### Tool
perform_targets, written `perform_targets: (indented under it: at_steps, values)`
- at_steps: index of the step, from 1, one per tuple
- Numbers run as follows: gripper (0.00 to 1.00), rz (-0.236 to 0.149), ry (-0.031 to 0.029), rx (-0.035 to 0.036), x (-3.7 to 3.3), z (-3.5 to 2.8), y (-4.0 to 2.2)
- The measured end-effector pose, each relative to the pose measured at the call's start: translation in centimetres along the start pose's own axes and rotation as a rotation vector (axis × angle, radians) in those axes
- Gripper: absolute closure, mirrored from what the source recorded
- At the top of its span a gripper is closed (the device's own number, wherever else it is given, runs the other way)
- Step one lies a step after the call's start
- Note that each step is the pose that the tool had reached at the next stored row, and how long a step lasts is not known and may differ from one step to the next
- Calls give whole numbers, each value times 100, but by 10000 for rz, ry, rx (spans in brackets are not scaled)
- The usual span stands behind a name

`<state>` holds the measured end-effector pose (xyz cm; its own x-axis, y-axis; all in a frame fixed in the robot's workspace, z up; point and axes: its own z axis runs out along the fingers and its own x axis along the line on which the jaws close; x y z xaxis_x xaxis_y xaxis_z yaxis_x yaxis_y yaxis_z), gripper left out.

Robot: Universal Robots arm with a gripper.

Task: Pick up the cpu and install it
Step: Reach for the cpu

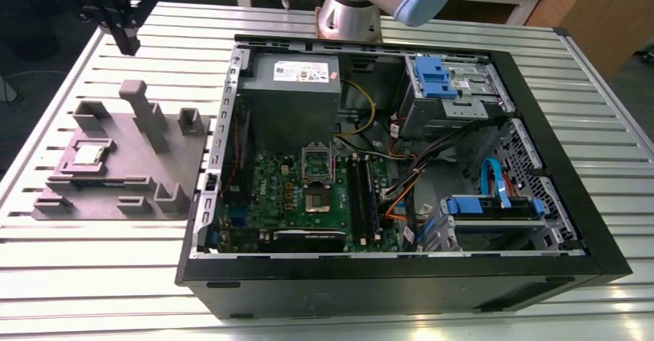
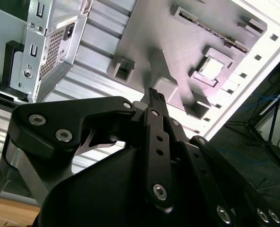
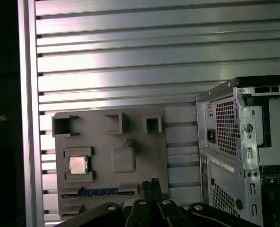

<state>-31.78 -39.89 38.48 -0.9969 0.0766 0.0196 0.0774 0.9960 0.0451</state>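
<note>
Clearance around the grey fixture [image 1: 153, 174] is as follows. In the exterior view, the fixture rests on the slatted table [image 1: 103, 272] at 9 o'clock from the open computer case [image 1: 587, 226]. A narrow bare strip of table separates the fixture's 3 o'clock edge from the case wall. The table edge runs close along the fixture's 9 o'clock side.

The cpu [image 1: 87, 154] lies flat in a square pocket toward the fixture's 9 o'clock edge, metal top up. Upright posts [image 1: 140, 107] stand on the fixture at 1 o'clock from the cpu, apart from it. The space directly above the pocket is open. Inside the case, the socket [image 1: 315, 181] sits near the middle of the board.

The arm [image 1: 353, 8] rises at 12 o'clock from the case. The gripper [image 1: 127, 44] hangs above the table at 12 o'clock from the fixture, pointing down, well apart from the cpu and touching nothing. In the second wrist view the fingers [image 2: 155, 97] appear drawn together at the tips with nothing between them, though the linkage hides part of them.
</note>
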Motion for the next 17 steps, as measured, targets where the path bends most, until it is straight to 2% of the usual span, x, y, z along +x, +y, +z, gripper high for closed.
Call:
perform_targets:
  at_steps: [4,10,11,12,17]
  values:
    - [90,2,35,3,46,7,-4]
    - [90,3,56,4,66,11,-6]
    - [90,3,63,4,90,14,-7]
    - [90,6,121,9,124,27,-11]
    - [90,7,127,9,134,29,-12]
